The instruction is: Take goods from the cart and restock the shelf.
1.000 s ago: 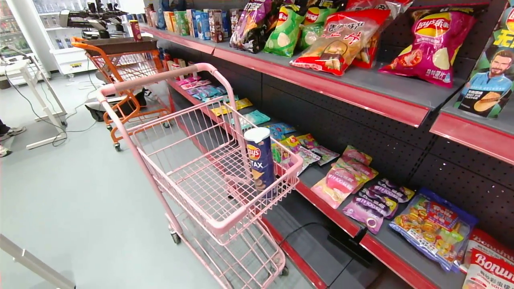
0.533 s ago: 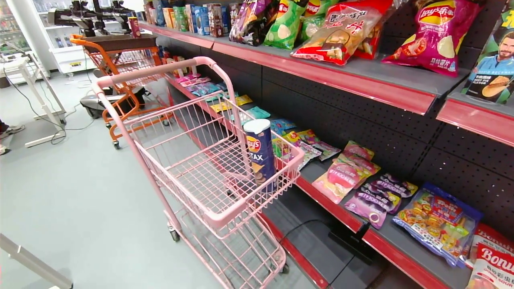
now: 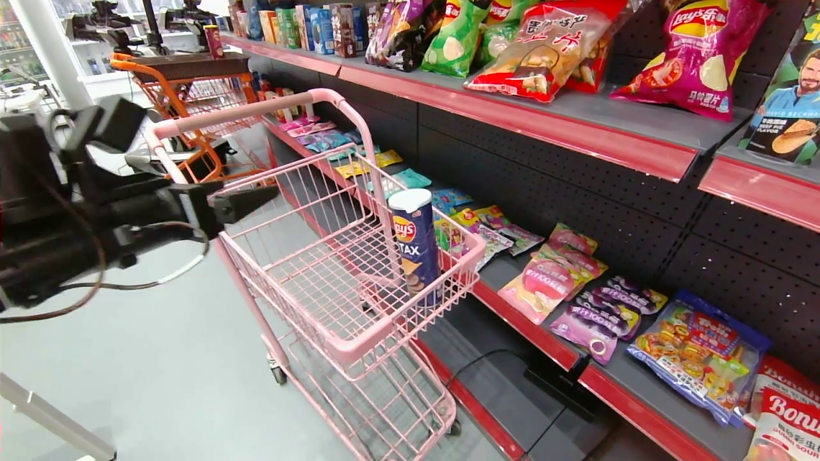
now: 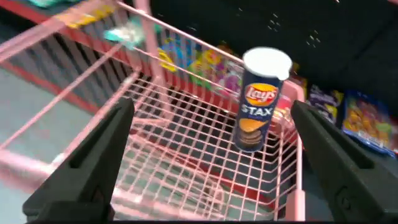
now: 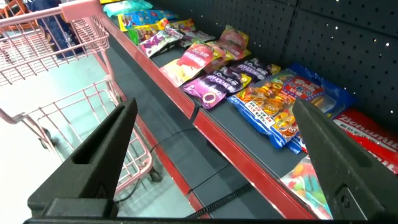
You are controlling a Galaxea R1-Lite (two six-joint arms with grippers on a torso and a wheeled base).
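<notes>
I hold the left gripper [image 3: 256, 198] wide by the cart [image 3: 359, 341], chip can [image 3: 415, 250] upright at three o'clock. Right gripper [image 5: 214, 162] is wide too.

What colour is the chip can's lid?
White lid on a dark blue can; clearest in the left wrist view.

The chips can [image 3: 414, 234], in the front corner of the pink cart [image 3: 355, 349], has its foot half hidden behind the wires. On the lower shelf [image 3: 615, 385], a red-and-white bag [image 3: 785, 422] at its end is cut off by the picture's edge.
</notes>
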